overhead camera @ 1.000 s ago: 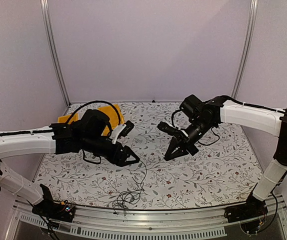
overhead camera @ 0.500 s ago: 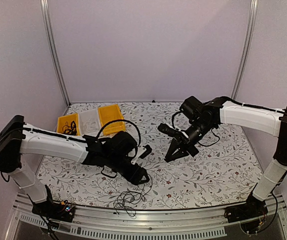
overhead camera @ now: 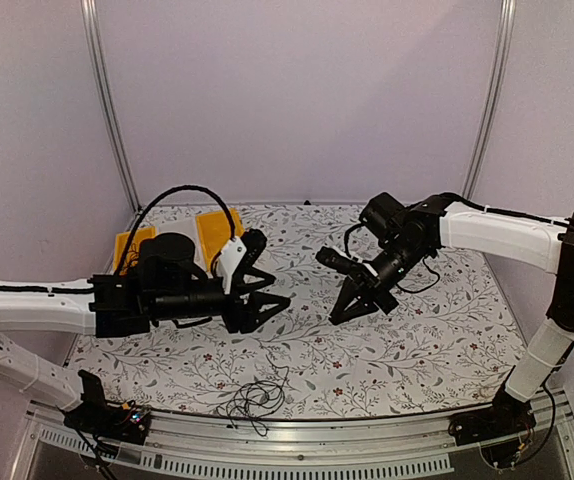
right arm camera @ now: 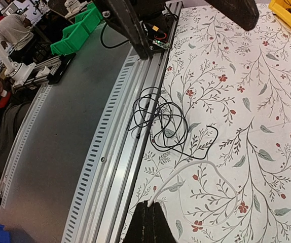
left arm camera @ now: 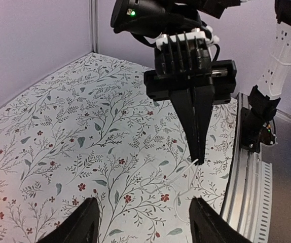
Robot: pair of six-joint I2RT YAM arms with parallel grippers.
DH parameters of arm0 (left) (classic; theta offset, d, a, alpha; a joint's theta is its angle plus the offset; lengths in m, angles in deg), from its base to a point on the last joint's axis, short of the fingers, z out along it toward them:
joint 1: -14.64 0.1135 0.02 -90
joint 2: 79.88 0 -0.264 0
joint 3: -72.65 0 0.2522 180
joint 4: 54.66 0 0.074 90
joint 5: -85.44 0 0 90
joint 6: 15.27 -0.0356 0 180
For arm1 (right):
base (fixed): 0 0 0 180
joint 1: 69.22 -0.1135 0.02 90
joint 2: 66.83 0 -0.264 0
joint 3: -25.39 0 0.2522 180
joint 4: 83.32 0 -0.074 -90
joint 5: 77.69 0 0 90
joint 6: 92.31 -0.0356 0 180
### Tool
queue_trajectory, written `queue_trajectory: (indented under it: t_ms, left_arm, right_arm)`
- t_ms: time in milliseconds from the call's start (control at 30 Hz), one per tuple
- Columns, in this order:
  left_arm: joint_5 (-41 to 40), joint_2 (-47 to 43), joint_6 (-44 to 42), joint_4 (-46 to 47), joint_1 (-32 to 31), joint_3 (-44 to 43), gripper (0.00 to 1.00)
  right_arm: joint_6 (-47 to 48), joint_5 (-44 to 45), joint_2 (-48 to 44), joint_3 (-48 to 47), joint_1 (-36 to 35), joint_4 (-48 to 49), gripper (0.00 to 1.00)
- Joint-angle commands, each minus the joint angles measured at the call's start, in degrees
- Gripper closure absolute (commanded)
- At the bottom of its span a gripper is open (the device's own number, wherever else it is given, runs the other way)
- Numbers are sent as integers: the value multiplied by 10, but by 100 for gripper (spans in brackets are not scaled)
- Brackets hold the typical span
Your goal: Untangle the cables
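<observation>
Cables (overhead camera: 257, 398): black tangle touching front rail (overhead camera: 367, 425). Right gripper (left arm camera: 196, 157), well apart from rail, pinches white wire (right arm camera: 209, 163). Left gripper (overhead camera: 275, 288) spread, empty. Step, I think: passing white wire from right to left. Next: left should grab white wire held by right.

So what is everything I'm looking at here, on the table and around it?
black cables: one loose tangle, black, at the table's near edge, partly over the metal rail
white cable: one, white, curving across the cloth, one end at the tips of the right gripper
yellow bins: two in view, yellow, back left of the table
tablecloth: one, white with a leaf and flower print, covering the table
green bins: at least two, green, off the table beyond the rail
left gripper: one, black, open, above the cloth
right gripper: one, black, shut on the white cable's end
</observation>
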Motion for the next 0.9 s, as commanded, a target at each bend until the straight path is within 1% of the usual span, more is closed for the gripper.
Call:
queue_trajectory:
  t_ms: [0,100,233,333,467,533,600,767,867]
  left_arm:
    - [25,48,-73,-8,-6,-44,42]
    - [41,77,-87,-14,-9,-61,46]
    - [53,108,-103,-1,-13,-70,50]
    - [75,130,-107,15,-13,-75,51]
    - [101,162,-115,31,-19,-82,50]
    - [106,170,-119,37,-21,-84,52]
    - [106,175,-121,41,-22,-84,58]
    - [94,178,-126,54,-21,-81,78]
    - [89,180,-129,59,-22,-81,86]
  right_arm:
    - [18,-22,4,-13,-4,-13,100]
    - [18,-25,3,-14,-4,-15,100]
    - [21,-30,1,-15,-5,-20,100]
    - [23,-31,0,-14,-4,-22,100]
    - [24,-31,0,-14,-4,-21,100]
    - [25,-31,0,-13,-5,-21,100]
    - [25,-31,0,-13,-5,-21,100]
    - [27,-30,2,-11,-4,-19,100]
    - [27,-28,2,-11,-4,-18,100]
